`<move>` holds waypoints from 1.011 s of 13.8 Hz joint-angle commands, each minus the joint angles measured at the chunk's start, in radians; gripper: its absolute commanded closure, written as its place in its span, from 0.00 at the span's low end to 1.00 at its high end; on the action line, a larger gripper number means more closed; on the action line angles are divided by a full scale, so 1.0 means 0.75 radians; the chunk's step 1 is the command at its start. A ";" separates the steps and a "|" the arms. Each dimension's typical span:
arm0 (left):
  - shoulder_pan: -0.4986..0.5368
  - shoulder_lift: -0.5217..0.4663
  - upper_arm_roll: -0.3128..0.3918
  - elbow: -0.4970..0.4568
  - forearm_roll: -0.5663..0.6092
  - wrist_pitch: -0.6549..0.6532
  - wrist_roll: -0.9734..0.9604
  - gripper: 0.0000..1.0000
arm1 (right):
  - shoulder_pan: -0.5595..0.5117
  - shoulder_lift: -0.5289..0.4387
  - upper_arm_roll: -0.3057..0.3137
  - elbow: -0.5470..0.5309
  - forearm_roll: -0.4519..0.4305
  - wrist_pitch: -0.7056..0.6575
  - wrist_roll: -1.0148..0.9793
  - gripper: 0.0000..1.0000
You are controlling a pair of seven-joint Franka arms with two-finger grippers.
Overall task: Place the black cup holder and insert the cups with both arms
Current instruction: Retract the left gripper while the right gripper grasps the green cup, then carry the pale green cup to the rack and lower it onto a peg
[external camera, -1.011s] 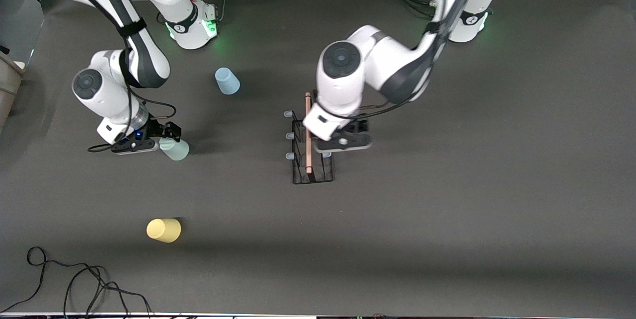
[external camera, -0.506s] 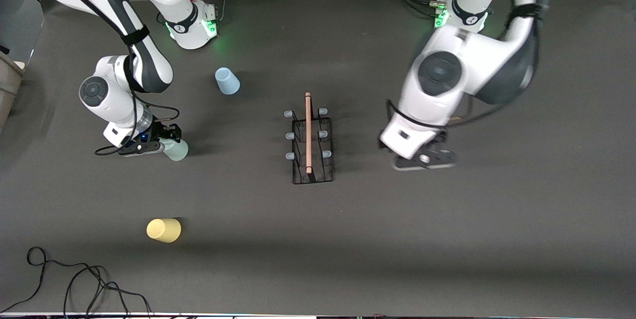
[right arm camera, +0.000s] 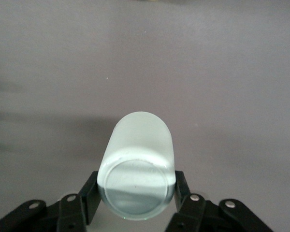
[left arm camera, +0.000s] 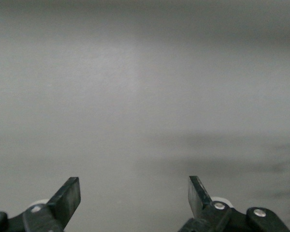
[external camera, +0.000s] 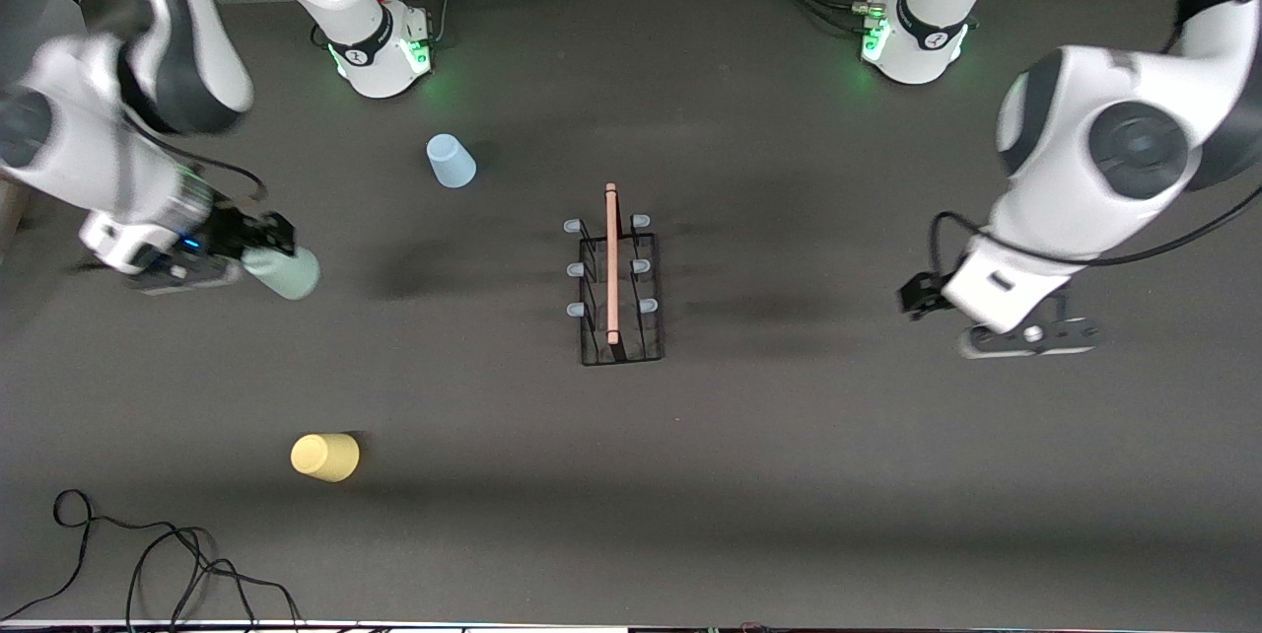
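The black cup holder (external camera: 616,283) stands mid-table, its wooden rod handle (external camera: 611,263) on top and pale blue pegs along both sides. My right gripper (external camera: 258,241) is shut on the pale green cup (external camera: 284,271), held mouth down above the mat at the right arm's end; in the right wrist view the cup (right arm camera: 137,162) sits between the fingers (right arm camera: 182,187). My left gripper (external camera: 1025,337) is open and empty over bare mat toward the left arm's end; its fingers (left arm camera: 70,195) stand wide apart. The light blue cup (external camera: 450,161) and yellow cup (external camera: 325,457) rest on the mat.
A loose black cable (external camera: 148,564) lies at the table's near edge on the right arm's end. Both green-lit bases (external camera: 380,51) stand at the farthest edge from the front camera.
My left gripper swung away from the cup holder toward the left arm's end. My right gripper lifted the pale green cup and drew it toward the right arm's end.
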 commanded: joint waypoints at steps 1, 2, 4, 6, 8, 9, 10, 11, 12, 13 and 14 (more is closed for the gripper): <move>0.061 -0.193 -0.015 -0.175 0.005 -0.027 0.115 0.00 | 0.019 0.035 0.008 0.269 -0.019 -0.287 0.116 0.77; 0.083 -0.228 -0.013 -0.171 0.017 -0.074 0.133 0.00 | 0.066 0.035 0.008 0.333 -0.019 -0.369 0.187 0.77; 0.106 -0.267 -0.013 -0.163 0.022 -0.125 0.182 0.00 | 0.186 0.035 0.008 0.378 -0.017 -0.421 0.440 0.77; 0.155 -0.296 -0.013 -0.142 0.028 -0.142 0.186 0.00 | 0.360 0.061 0.008 0.419 -0.001 -0.421 0.802 0.77; 0.174 -0.322 -0.013 -0.122 0.028 -0.242 0.245 0.01 | 0.526 0.125 0.008 0.474 0.034 -0.413 1.147 0.77; 0.176 -0.332 -0.013 -0.071 0.028 -0.319 0.260 0.00 | 0.581 0.178 0.006 0.523 0.101 -0.413 1.315 0.77; 0.176 -0.324 -0.013 0.016 0.028 -0.411 0.268 0.00 | 0.608 0.229 0.008 0.580 0.177 -0.403 1.499 0.77; 0.178 -0.318 -0.013 0.072 0.028 -0.465 0.266 0.00 | 0.649 0.292 0.008 0.634 0.228 -0.392 1.669 0.77; 0.198 -0.320 -0.013 0.081 0.018 -0.459 0.266 0.00 | 0.696 0.339 0.006 0.675 0.245 -0.370 1.806 0.77; 0.208 -0.320 -0.013 0.075 0.009 -0.431 0.268 0.00 | 0.749 0.370 0.006 0.679 0.243 -0.327 1.907 0.77; 0.208 -0.316 -0.013 0.060 0.007 -0.382 0.268 0.00 | 0.810 0.383 0.006 0.667 0.239 -0.276 1.993 0.77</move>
